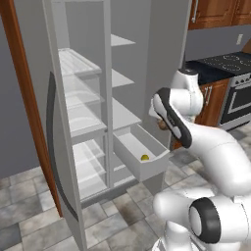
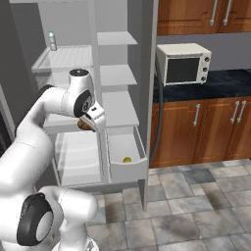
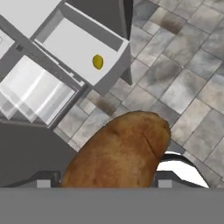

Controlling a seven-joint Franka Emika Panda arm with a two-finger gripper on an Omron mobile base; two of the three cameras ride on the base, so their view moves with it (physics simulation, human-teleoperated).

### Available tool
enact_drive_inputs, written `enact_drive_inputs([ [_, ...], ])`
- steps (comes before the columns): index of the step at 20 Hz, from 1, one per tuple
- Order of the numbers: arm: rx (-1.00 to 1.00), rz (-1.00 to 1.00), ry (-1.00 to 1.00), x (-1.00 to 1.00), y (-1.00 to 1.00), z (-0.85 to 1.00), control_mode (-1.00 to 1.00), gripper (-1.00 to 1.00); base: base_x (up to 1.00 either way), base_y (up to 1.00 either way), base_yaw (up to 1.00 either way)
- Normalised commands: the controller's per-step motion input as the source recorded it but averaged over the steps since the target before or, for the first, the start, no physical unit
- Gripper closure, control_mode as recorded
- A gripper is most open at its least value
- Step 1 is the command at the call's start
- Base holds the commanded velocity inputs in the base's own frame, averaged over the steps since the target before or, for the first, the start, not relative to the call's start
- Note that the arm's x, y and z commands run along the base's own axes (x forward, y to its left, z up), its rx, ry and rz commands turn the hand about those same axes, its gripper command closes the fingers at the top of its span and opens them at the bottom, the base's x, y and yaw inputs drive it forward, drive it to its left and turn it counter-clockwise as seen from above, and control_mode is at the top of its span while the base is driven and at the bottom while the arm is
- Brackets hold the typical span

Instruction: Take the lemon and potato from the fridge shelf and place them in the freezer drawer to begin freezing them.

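Between gripper point(image 2: 89, 122) fingers, seemingly: potato point(image 3: 118, 153).

My arm point(image 1: 211, 147) is glossy white, built of rounded, bulbous segments with dark grey-black bands and round caps at the joints; at about twelve o'clock from the base, the wrist carries a boxy white hand.

Open fridge with shelves, a pulled-out drawer and a tiled floor

The freezer drawer point(image 1: 139, 159) stands pulled out at the lower right of the fridge, and the lemon point(image 1: 145, 158) lies on its bottom near the front wall. On the top fridge shelf point(image 2: 61, 61) a small bottle point(image 2: 52, 41) stands upright. The floor point(image 2: 196, 211) is grey stone tiles.
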Motion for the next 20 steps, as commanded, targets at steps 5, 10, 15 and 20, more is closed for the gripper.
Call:
enact_drive_inputs([
  [5, 0.04, -0.2, 0.25, 0.88, -0.31, -0.65, -1.0, 1.0, 0.0, 0.0, 0.0],
  [10, 0.01, -0.07, 0.16, 0.71, 0.0, -0.42, -1.0, 1.0, 0.0, 0.0, 0.0],
  [15, 0.0, -0.04, 0.13, 0.47, 0.0, -0.61, -1.0, 1.0, 0.0, 0.0, 0.0],
  [20, 0.0, -0.06, 0.04, 0.48, 0.0, -0.82, -1.0, 1.0, 0.0, 0.0, 0.0],
])
